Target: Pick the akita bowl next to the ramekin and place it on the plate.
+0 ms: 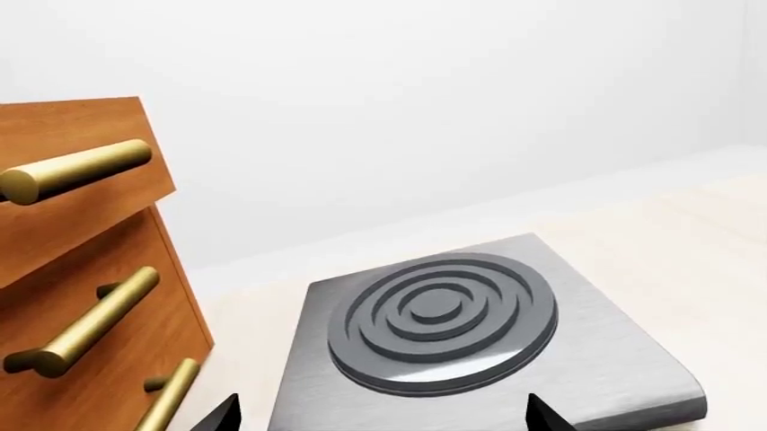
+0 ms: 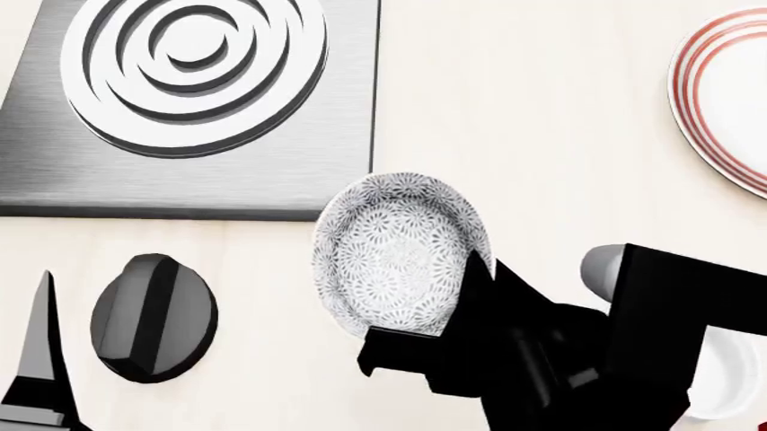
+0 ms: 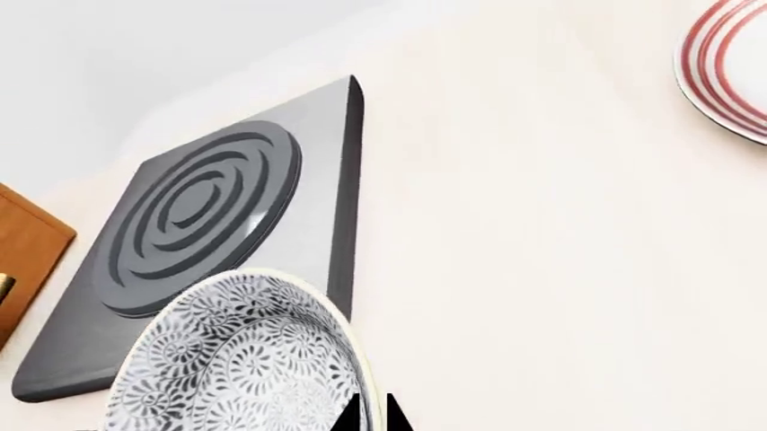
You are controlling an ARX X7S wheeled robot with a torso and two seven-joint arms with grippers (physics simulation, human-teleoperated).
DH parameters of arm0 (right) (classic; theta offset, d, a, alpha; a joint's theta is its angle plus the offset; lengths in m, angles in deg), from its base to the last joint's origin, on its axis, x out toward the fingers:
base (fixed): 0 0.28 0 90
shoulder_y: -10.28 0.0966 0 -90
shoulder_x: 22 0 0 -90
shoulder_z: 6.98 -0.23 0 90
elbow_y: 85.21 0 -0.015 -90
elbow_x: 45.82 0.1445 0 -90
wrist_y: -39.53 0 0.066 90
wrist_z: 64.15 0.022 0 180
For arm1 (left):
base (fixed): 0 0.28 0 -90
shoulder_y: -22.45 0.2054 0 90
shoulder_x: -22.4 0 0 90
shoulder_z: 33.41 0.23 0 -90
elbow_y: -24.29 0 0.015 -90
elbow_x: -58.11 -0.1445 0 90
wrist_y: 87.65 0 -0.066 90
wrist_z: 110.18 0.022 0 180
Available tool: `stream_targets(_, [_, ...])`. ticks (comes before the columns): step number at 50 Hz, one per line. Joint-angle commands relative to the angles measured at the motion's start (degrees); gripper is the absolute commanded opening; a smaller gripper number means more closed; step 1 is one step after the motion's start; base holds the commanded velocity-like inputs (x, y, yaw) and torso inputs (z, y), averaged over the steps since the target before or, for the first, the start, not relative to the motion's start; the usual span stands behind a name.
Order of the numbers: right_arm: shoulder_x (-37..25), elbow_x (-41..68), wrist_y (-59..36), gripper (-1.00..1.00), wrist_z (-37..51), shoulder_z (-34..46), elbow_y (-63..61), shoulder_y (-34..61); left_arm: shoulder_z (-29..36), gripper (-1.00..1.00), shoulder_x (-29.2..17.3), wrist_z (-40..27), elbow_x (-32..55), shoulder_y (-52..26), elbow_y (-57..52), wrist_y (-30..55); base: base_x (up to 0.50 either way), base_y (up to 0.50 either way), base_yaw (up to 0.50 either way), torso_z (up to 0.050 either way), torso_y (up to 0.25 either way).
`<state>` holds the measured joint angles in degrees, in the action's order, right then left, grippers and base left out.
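The akita bowl (image 2: pixel 401 256) is grey-and-white with a floral pattern. It hangs tilted above the counter, just in front of the hob, and also shows in the right wrist view (image 3: pixel 240 359). My right gripper (image 3: pixel 375 415) is shut on its rim, one finger inside and one outside; in the head view the right gripper (image 2: pixel 473 277) sits at the bowl's near-right edge. The ramekin (image 2: pixel 731 377) peeks out white behind my right arm. The red-ringed plate (image 2: pixel 695 90) lies at the far right, also in the right wrist view (image 3: pixel 709 76). My left gripper (image 1: pixel 383 422) is open away from the hob, holding nothing.
A steel hob plate with a ringed burner (image 2: pixel 198 72) lies at the far left, with a black knob (image 2: pixel 156 314) in front of it. Wooden drawers with brass handles (image 1: pixel 84 269) stand beside the hob. Bare pale counter (image 2: pixel 540 117) separates bowl and plate.
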<state>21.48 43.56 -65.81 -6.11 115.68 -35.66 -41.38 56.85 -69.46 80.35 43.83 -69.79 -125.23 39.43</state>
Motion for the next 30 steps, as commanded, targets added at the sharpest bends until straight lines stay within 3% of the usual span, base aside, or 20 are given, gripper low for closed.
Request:
stream_targets(1, [2.21,-0.1,0.28,-1.0,-1.07,-2.52,1.04,3.24,-1.94,1.0,1.16,2.16,0.63,0.0,-0.39,1.15,0.0,0.0,0.0,0.0,0.0])
stream_targets(30, [4.56,6.67,-2.38,-1.0,-2.99,-3.47,13.28,13.99,-1.68,1.0,-0.1,0.87,1.48,-0.08,-0.26,1.49,0.0,0.0,0.0,0.0,0.0])
